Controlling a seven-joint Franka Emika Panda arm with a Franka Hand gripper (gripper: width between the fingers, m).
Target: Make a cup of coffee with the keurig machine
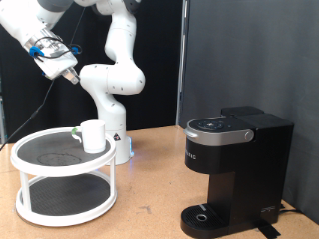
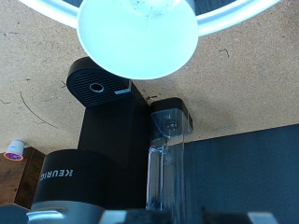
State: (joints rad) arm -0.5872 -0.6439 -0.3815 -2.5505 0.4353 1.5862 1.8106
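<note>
The white cup (image 1: 93, 135) stands upright on the top shelf of a white two-tier round rack (image 1: 30, 149), at the exterior view's left. In the wrist view the cup (image 2: 138, 33) is seen from above, and its inside looks bare. The black keurig machine (image 1: 234, 169) stands at the exterior view's right with its lid down and nothing on its round drip base (image 1: 204, 216). The wrist view also shows the keurig machine (image 2: 103, 131) with its clear water tank (image 2: 168, 163). My gripper (image 1: 66, 72) hangs high above the rack, well apart from the cup, shut and holding nothing.
A small pale pod (image 2: 14, 149) with a pink rim lies on the wooden table (image 1: 150, 179) beside a dark brown block (image 2: 23, 173). The arm's white base (image 1: 118, 139) stands just behind the rack. A black curtain backs the scene.
</note>
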